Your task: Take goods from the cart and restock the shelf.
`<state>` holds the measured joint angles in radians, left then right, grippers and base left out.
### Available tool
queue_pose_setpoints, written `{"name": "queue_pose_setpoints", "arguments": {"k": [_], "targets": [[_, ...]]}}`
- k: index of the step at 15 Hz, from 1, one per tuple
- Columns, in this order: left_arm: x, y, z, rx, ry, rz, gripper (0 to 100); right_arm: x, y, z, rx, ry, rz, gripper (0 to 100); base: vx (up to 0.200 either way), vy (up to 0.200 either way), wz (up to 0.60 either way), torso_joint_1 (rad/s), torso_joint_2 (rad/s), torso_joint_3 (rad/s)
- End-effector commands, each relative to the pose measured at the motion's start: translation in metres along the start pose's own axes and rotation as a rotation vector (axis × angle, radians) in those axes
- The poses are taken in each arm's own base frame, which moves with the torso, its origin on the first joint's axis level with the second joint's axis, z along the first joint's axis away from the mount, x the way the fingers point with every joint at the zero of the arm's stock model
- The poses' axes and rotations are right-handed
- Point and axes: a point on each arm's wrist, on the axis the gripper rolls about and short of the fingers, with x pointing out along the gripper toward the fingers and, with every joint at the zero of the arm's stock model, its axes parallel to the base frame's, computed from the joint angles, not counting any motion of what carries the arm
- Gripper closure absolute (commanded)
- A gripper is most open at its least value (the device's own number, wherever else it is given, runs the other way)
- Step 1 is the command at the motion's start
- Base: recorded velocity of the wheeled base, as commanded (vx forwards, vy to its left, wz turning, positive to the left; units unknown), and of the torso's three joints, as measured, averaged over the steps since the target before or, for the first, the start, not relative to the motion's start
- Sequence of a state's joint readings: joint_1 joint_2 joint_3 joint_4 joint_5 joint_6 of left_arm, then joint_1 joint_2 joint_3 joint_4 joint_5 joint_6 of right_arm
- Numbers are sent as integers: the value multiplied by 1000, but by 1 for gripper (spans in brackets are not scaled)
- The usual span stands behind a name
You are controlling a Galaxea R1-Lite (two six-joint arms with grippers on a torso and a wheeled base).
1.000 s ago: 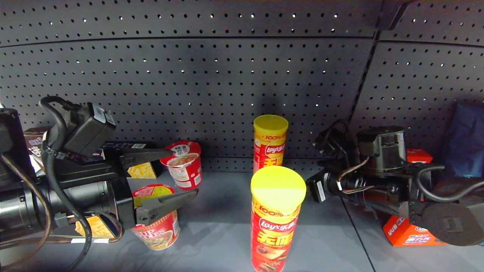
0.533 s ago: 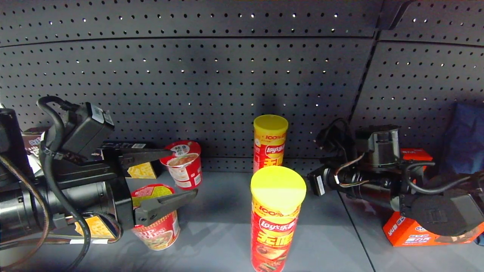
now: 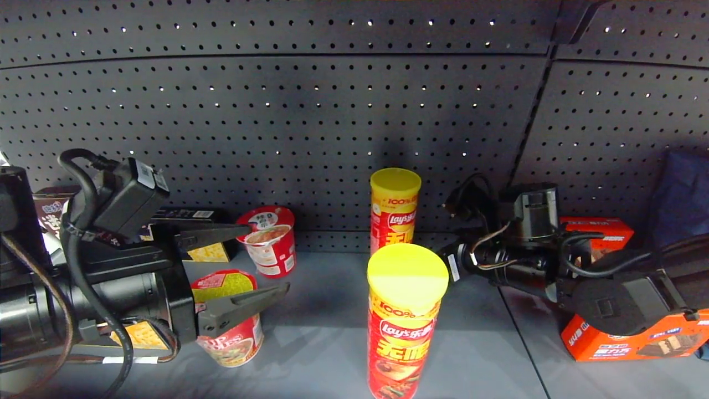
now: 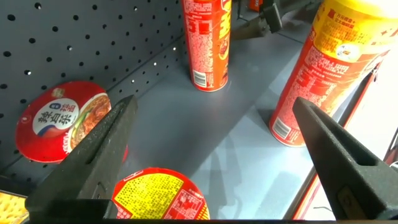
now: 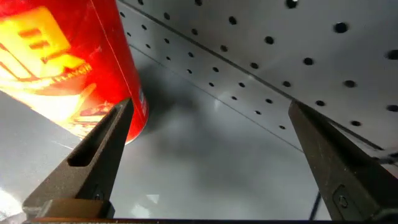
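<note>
Left end effector (image 3: 268, 256) spread beside round noodle cup (image 3: 227, 324); right end effector (image 5: 210, 107) apart near glossy cylindrical can (image 5: 68, 62).

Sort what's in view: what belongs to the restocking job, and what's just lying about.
Job:
shelf
front chip can
back chip can
front noodle cup
back noodle cup
left gripper, open at the front noodle cup
right gripper, open near the back chip can

Probably just lying about:
orange box
yellow box
blue bag

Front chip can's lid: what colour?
Yellow lid on the front chip can, whose body is red; the head view shows it best.
</note>
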<state>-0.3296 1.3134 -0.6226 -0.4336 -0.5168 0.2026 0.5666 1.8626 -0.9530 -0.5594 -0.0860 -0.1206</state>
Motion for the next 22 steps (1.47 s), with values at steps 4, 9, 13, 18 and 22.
{"name": "queue_pose_setpoints", "arguments": {"k": [4, 9, 13, 18, 22], "targets": [[0, 0, -1, -2, 3, -1, 0, 2, 5, -2, -5, 8, 12, 0, 0, 0, 0, 0, 0, 0], [-1, -1, -3, -5, 8, -1, 0, -11, 2, 1, 0, -8, 6, 0, 0, 0, 0, 0, 0, 0], [-15, -8, -1, 17, -23, 15, 0, -91, -12, 31, 17, -170, -38, 0, 0, 0, 0, 0, 0, 0], [-69, -21, 4, 56, -103, 207, 0, -200, -30, 11, 45, -279, -150, 0, 0, 0, 0, 0, 0, 0], [-117, -51, -44, 19, -94, 413, 0, -244, -43, -32, 82, -279, -299, 0, 0, 0, 0, 0, 0, 0]]}}
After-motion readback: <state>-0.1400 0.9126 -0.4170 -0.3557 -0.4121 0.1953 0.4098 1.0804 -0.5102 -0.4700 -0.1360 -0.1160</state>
